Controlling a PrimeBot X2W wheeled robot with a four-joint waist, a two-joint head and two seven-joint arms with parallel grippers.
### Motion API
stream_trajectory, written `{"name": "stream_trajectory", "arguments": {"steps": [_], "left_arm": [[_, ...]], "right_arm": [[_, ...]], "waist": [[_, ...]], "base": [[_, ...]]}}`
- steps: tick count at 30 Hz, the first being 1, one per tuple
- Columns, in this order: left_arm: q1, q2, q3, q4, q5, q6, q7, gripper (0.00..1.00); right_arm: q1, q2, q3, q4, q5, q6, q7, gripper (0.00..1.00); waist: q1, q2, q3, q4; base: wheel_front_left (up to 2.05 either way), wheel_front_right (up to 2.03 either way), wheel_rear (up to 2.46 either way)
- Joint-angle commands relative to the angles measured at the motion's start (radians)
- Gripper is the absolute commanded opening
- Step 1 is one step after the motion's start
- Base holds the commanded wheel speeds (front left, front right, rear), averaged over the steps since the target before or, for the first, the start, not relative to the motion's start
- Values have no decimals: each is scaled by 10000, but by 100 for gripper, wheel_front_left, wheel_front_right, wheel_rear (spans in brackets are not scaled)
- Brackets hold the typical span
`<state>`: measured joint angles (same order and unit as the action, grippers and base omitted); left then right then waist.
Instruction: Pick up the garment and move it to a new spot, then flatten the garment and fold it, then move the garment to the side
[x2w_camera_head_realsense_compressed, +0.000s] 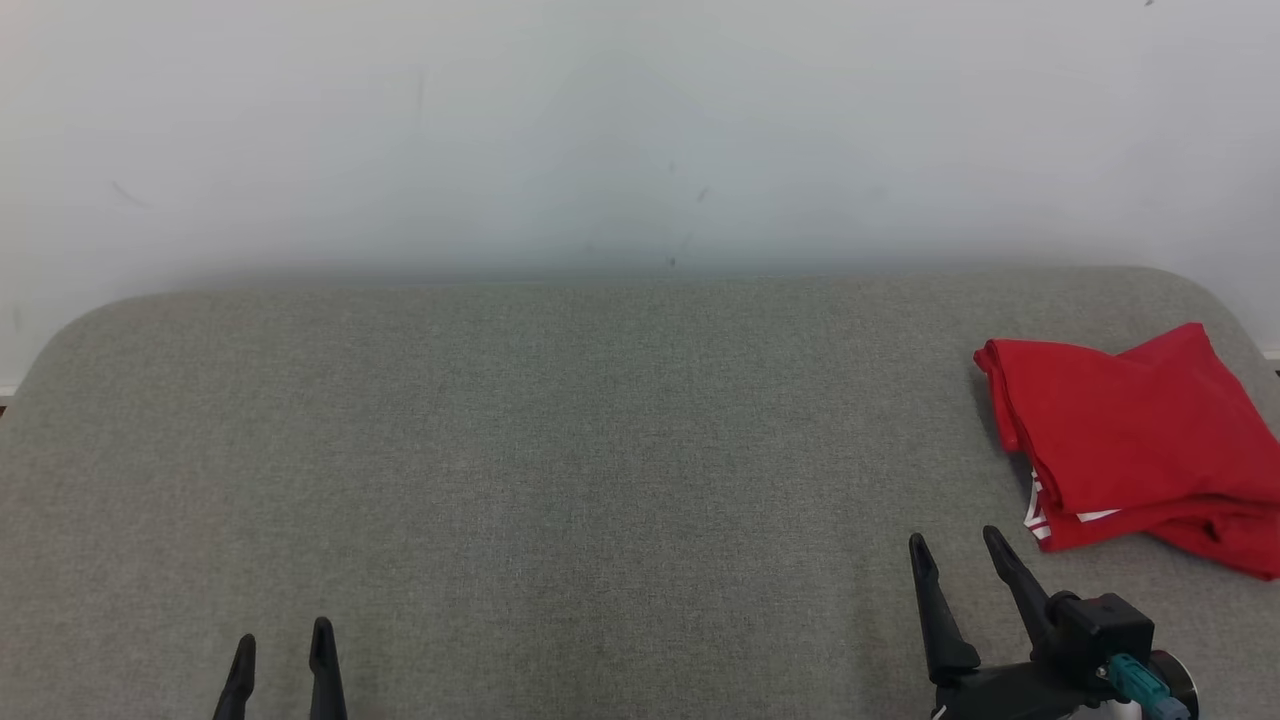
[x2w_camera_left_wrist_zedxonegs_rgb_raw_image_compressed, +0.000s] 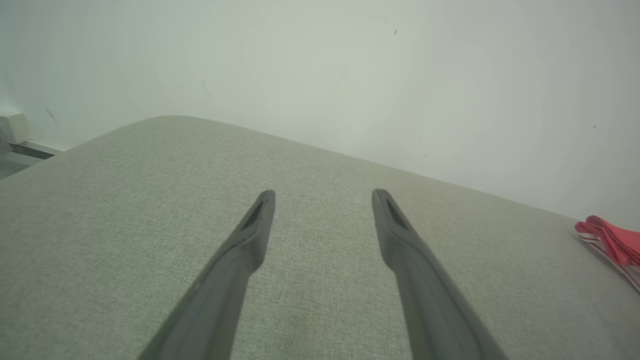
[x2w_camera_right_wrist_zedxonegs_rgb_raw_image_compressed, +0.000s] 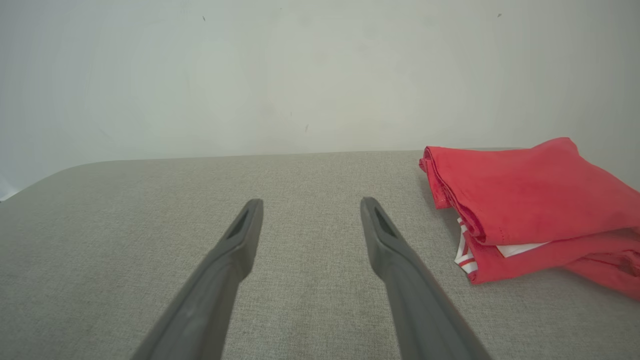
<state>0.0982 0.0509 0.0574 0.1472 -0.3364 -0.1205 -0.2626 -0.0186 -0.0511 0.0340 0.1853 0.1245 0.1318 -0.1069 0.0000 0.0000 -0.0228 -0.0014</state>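
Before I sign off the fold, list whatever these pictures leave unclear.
- Head view: red garment runs past the right edge.
- Right wrist view: its white striped patch is tucked under red layers, unreadable.
- Head view: left gripper cut off below the fingers by the bottom edge.

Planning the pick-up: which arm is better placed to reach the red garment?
The right. The right gripper hovers open just beside the red garment at the right end of the grey surface. The left gripper, also open, is far across it.
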Motion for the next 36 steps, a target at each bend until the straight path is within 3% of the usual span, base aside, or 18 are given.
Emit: {"name": "stream_trajectory", "arguments": {"steps": [1, 3, 4, 12, 36], "left_arm": [[29, -7, 37, -46, 14, -9, -23, 100], [51, -7, 54, -63, 29, -12, -23, 100], [8, -2, 50, -5, 1, 0, 2, 0], [-12, -61, 59, 440, -486, -4, 204, 0], [-553, -35, 125, 443, -4372, -35, 1339, 0]], "right_arm": [[-33, 11, 11, 28, 48, -26, -26, 100], [-35, 11, 19, 34, 38, -26, -9, 100], [2, 0, 19, 18, 1, 2, 9, 0], [232, 9, -18, 414, 538, 1, 88, 0], [176, 4, -535, 128, 5091, -3, 726, 0]], "waist": [[0, 0, 3, -5], [0, 0, 10, -4], [0, 0, 10, -4], [0, 0, 15, -4], [0, 0, 64, 0]], "base": [[0, 0, 0], [0, 0, 0], [0, 0, 0], [0, 0, 0], [0, 0, 0]]}}
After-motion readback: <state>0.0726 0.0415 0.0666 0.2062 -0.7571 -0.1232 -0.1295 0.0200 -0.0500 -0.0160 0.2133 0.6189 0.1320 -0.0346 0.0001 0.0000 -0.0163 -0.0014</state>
